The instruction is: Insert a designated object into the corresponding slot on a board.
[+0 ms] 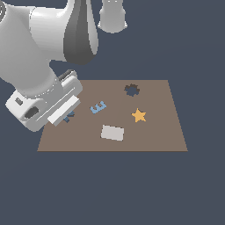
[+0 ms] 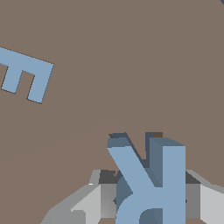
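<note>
The designated object, a light-blue R block [image 2: 151,183], sits between my gripper's [image 2: 151,200] grey fingers [image 2: 101,197], which press on its two sides, so the gripper is shut on it. In the exterior view the gripper [image 1: 66,115] is low over the brown board [image 1: 154,136] near that view's left edge, and only a small bluish bit of the R [image 1: 69,116] shows beneath the hand. Thin dark strips [image 2: 117,135] run along the R's far edges; I cannot tell whether they are the slot or shadow. Otherwise the slot is hidden.
On the board lie a light-blue letter E [image 1: 98,107] [image 2: 26,74], a yellow star [image 1: 139,115], a pale grey rectangle [image 1: 112,132] and a dark gear-shaped recess [image 1: 131,89]. The arm's white base [image 1: 113,15] stands behind the board.
</note>
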Controlling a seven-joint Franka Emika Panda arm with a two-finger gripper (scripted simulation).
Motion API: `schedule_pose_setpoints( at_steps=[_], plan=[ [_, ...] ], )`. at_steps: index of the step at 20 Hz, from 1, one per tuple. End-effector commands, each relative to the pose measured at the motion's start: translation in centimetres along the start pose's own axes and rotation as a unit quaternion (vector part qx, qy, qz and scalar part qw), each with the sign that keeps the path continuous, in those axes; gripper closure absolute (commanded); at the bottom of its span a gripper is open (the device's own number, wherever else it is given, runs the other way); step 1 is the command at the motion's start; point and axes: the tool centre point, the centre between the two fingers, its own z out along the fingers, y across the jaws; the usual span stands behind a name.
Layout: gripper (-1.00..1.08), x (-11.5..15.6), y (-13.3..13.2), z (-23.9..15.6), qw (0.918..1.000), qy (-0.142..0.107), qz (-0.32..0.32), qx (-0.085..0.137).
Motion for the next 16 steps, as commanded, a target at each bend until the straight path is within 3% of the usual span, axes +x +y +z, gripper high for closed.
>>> schedule_pose_setpoints(
  at_steps=[1,8,9,16],
  plan=[
    [1.08,0.00,0.01,0.00,1.0000,0.000,0.000,0.000],
    [1.08,0.07,0.09,0.99,1.0000,0.000,-0.001,0.000],
    [-0.92,0.07,0.09,0.99,1.0000,0.000,-0.001,0.000],
    [-0.92,0.07,0.09,0.99,1.0000,0.000,-0.001,0.000]
  ],
)
